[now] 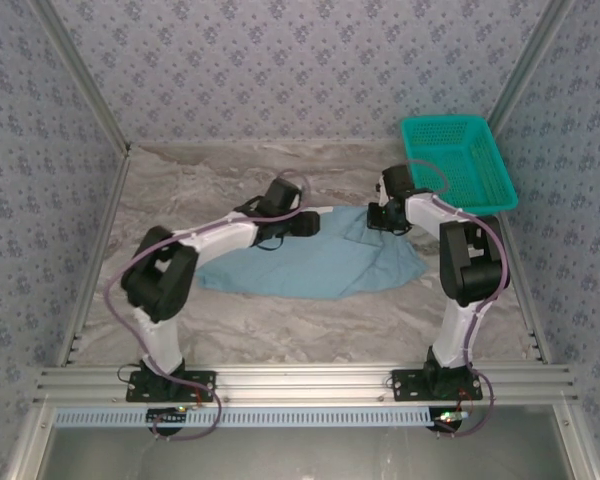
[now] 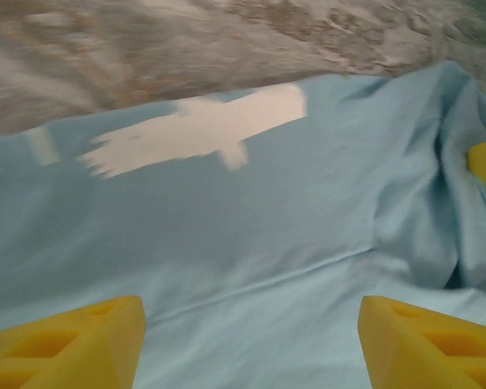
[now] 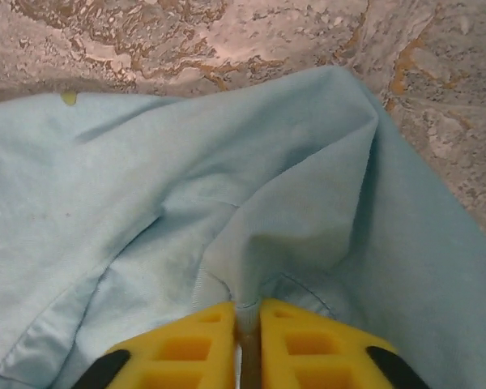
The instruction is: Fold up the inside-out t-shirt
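one t-shirt, two claws, one basket
your left claw gapes over the t-shirt lying on the table; your right claw pinches a fold of it

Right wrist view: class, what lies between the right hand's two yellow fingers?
A pinched fold of the t-shirt, gripped by the shut right hand between its fingers. The right wrist view shows it.
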`<state>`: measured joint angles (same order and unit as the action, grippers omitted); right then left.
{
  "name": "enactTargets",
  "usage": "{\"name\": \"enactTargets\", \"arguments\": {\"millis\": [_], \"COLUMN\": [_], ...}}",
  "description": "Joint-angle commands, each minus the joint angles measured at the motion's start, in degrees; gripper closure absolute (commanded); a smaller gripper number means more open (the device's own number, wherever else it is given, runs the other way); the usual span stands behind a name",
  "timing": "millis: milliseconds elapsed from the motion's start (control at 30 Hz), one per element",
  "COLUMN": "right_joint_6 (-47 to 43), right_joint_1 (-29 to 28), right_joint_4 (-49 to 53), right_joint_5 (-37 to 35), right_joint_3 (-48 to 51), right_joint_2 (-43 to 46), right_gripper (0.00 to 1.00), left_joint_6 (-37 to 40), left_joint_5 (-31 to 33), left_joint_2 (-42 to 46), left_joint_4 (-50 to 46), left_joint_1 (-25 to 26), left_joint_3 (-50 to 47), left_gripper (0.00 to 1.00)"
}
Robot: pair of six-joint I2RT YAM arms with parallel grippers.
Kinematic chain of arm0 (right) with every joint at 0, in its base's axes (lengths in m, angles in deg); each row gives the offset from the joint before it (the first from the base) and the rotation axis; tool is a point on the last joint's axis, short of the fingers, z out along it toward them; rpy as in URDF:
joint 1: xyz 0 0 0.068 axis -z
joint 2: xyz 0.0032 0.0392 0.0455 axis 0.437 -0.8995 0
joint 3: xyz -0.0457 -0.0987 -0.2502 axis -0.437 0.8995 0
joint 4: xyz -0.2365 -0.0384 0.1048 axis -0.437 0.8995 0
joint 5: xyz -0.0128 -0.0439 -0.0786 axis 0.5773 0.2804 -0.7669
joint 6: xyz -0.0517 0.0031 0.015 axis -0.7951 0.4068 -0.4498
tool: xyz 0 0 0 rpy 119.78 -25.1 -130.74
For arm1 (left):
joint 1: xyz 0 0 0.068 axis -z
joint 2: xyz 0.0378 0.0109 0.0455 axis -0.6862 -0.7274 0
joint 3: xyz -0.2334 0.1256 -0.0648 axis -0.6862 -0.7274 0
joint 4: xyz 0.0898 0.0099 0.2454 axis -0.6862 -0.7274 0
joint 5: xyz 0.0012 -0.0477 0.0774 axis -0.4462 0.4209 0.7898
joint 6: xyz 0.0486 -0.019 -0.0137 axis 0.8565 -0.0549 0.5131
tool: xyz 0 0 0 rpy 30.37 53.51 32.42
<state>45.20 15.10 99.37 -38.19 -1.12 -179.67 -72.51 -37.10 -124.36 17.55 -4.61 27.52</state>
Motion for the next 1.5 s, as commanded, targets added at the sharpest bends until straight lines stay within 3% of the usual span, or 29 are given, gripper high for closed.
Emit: {"name": "enactTargets", "arguments": {"millis": [0, 233, 467, 600, 767, 867, 1033, 1300, 1467], "right_joint_6": [0.8, 1.9, 1.9, 1.7, 1.4, 0.2, -1.2, -1.3, -0.8], "right_joint_1": [1.0, 1.2, 1.3, 1.2, 1.4, 1.5, 1.6, 1.6, 1.7], "right_joint_4": [-3.9, -8.2, -7.7, -7.7, -7.1, -6.1, -3.0, 9.8, 15.9], "right_joint_5": [1.8, 4.5, 5.2, 5.4, 4.0, 2.1, -1.4, -4.2, -3.5], "right_joint_3": [3.6, 12.8, 14.4, 14.9, 15.7, 15.1, 13.6, 13.6, 16.7], "right_joint_2": [5.3, 16.6, 20.0, 20.4, 21.6, 23.4, 28.6, 37.8, 41.7], "right_gripper": [0.99, 1.00, 1.00, 1.00, 1.00, 1.00, 1.00, 1.00, 1.00], "left_joint_6": [4.6, 15.2, 20.1, 21.2, 20.9, 20.6, 20.5, 15.3, 11.9], "left_joint_5": [-3.4, -1.6, -0.3, 0.8, -0.8, -3.0, -8.8, -20.0, -27.3], "left_joint_2": [-5.5, -18.8, -27.7, -32.4, -33.5, -30.9, -17.5, 8.4, 18.3], "left_joint_4": [-2.2, -14.5, -21.6, -25.1, -26.0, -26.3, -23.2, -12.3, -7.0], "left_joint_1": [2.0, 4.7, 5.4, 5.7, 5.5, 4.9, 3.5, -0.4, -3.0], "left_joint_3": [8.4, 26.0, 39.0, 46.0, 50.7, 51.8, 44.2, 15.2, -0.7], "left_gripper": [0.30, 0.31, 0.41, 0.57, 0.93, 1.00, 1.00, 0.99, 0.98]}}
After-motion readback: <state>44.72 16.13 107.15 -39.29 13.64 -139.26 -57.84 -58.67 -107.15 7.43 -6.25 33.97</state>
